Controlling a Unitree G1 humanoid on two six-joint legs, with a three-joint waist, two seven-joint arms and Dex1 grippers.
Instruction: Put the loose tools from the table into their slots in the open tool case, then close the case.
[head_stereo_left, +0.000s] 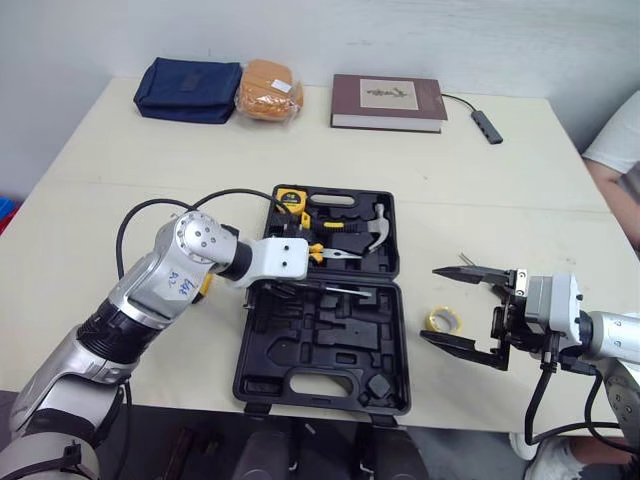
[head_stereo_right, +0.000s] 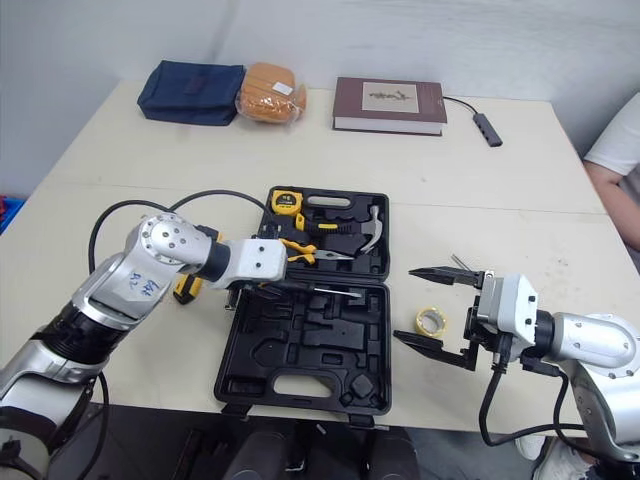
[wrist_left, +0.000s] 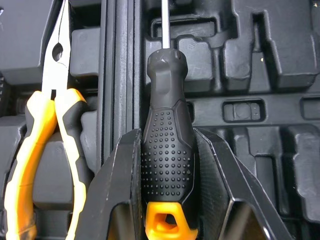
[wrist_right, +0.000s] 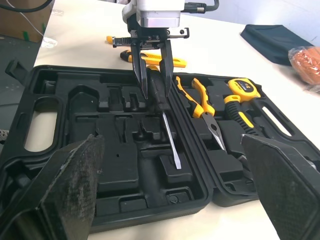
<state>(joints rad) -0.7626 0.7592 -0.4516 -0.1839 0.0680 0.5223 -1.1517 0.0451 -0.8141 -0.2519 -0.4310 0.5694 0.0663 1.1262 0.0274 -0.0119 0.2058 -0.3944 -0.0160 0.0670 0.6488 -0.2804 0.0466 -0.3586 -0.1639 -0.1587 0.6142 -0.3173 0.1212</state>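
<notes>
The screwdriver (wrist_left: 166, 75) is gripped by its handle between the jaws of the left gripper (wrist_left: 167, 136), its shaft pointing away from them over the moulded slots of the open tool case (head_stereo_left: 330, 330). Yellow-handled pliers (wrist_left: 50, 125) are seated just beside these jaws, across the hinge. The jaws of the right gripper (head_stereo_left: 431, 305) are spread wide, facing the case, and a roll of tape (head_stereo_left: 443, 319) lies on the table (head_stereo_left: 150, 150) close by them.

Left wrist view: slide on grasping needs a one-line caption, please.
Left pincer clamps a black dotted-handle screwdriver over the open tool case, yellow-handled pliers lying alongside.
</notes>
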